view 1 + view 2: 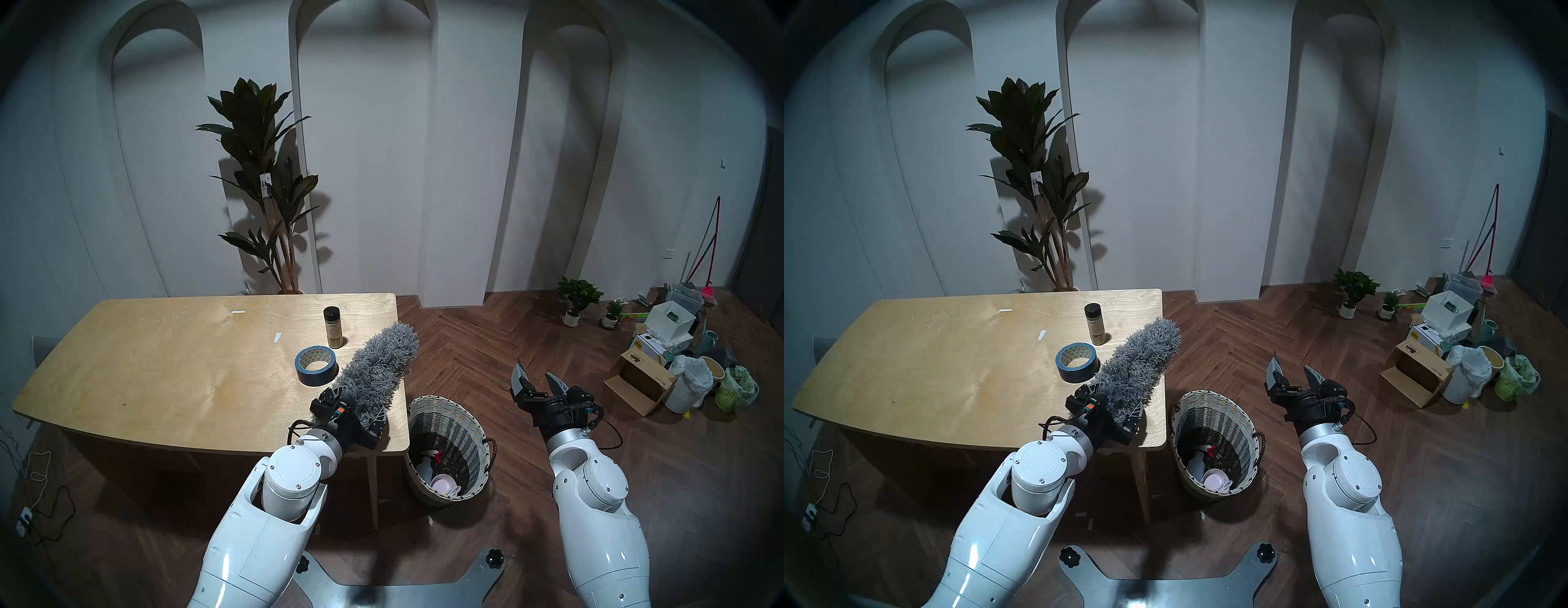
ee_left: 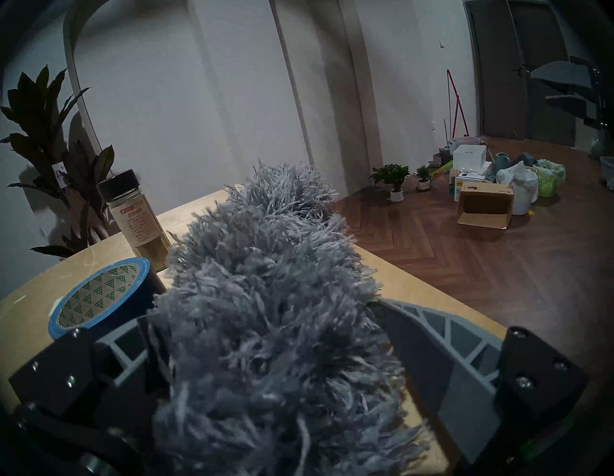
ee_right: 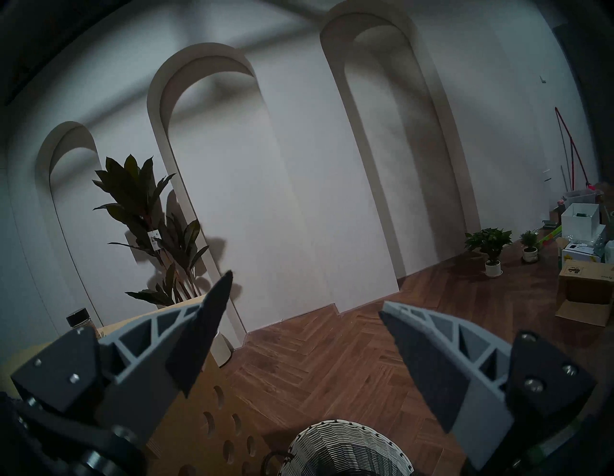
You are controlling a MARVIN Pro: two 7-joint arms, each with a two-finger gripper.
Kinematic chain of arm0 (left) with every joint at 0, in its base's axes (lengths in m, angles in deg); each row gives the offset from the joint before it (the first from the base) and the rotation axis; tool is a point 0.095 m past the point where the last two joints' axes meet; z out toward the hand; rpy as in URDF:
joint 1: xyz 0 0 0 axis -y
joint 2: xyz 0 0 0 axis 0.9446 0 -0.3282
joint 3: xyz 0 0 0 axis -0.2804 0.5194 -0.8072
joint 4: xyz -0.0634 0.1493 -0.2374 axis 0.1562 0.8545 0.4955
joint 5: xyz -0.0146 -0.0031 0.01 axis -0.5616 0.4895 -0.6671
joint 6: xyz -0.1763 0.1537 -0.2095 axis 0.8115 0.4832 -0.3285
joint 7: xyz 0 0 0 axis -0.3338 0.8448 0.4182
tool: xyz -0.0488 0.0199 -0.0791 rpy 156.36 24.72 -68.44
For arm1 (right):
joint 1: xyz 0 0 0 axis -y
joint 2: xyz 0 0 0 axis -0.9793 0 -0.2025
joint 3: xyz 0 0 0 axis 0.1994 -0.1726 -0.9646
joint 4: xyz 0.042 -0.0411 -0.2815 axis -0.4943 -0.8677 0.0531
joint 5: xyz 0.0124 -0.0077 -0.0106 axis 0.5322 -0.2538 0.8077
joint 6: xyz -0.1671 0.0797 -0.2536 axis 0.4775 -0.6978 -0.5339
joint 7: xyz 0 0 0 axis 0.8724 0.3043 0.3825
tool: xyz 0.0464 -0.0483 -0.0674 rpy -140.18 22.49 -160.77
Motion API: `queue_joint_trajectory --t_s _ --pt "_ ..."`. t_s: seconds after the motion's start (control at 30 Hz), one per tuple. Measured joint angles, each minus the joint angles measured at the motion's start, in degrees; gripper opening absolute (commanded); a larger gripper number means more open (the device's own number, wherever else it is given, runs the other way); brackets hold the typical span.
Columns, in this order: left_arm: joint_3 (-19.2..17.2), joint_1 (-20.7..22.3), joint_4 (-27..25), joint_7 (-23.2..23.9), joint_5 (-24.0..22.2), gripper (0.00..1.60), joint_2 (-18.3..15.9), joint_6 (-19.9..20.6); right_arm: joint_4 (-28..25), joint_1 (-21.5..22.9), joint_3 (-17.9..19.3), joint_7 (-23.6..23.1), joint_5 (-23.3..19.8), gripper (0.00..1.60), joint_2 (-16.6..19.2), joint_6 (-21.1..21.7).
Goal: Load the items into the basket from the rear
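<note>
My left gripper [image 1: 360, 403] is shut on the near end of the grey fluffy duster [image 1: 382, 361], whose far tip points past the table's right edge; in the left wrist view the duster [image 2: 272, 266] fills the space between the fingers. The blue tape roll [image 1: 316, 365] lies flat on the table just left of the duster. The black-capped bottle [image 1: 333, 327] stands upright behind the tape roll. The striped wicker basket [image 1: 462, 433] stands on the floor right of the table's near right corner. My right gripper [image 1: 534, 371] is open and empty, in the air right of the basket.
The wooden table [image 1: 169, 361] holds the tape and bottle near its right side. Inside the basket lie a white spray bottle [image 1: 426, 465] and a pink bowl [image 1: 443, 484]. Boxes, bags and a small green basket [image 1: 727, 397] clutter the floor at the far right. A tall plant [image 1: 263, 182] stands behind the table.
</note>
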Motion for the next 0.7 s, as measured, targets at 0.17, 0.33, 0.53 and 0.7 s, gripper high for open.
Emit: queue_joint_trajectory --t_s 0.17,0.33,0.53,0.7 --pt "0.09 0.56 0.23 0.46 -0.49 1.29 0.27 -0.15 -0.33 -0.26 0.28 0.14 -0.22 1.6 -0.19 0.02" --pt "0.12 0.84 0.24 1.05 -1.2 0.0 0.4 -0.5 -0.55 -0.42 0.46 0.58 -0.33 1.6 -0.39 0.03" --pt "0.46 1.18 0.29 1.8 -1.6 0.0 0.41 -0.65 -0.65 -0.41 0.61 1.2 -0.42 1.6 -0.54 0.03" --pt "1.06 1.63 0.41 2.47 -1.98 0.0 0.56 -0.77 -0.59 -0.23 0.82 1.61 -0.52 1.6 -0.57 0.03"
